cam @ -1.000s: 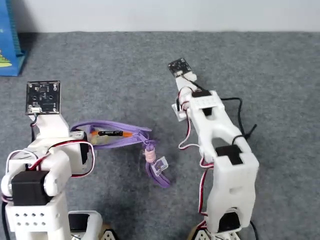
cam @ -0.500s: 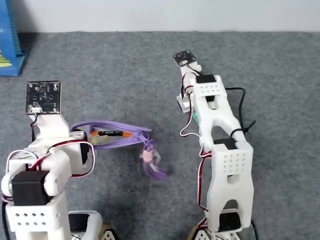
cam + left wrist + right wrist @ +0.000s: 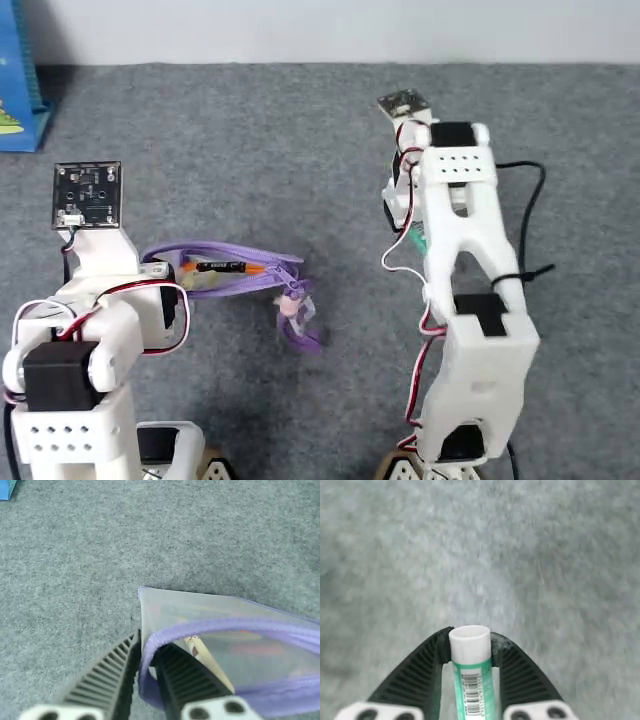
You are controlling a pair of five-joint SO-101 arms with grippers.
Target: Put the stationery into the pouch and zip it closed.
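Left tool (image 3: pixel 147 642) pinches pouch (image 3: pixel 225 625); right tool (image 3: pixel 470 637), stick (image 3: pixel 470 652).

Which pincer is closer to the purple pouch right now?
Left. The left pincer clamps the edge of the pouch; the right pincer holds a glue stick, apart from it.

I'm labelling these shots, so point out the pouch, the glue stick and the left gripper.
pouch (image 3: pixel 210 615), left wrist view, on its clear side wall.
glue stick (image 3: pixel 469 645), right wrist view, on its white cap.
left gripper (image 3: pixel 147 643), left wrist view, midway between its fingertips.
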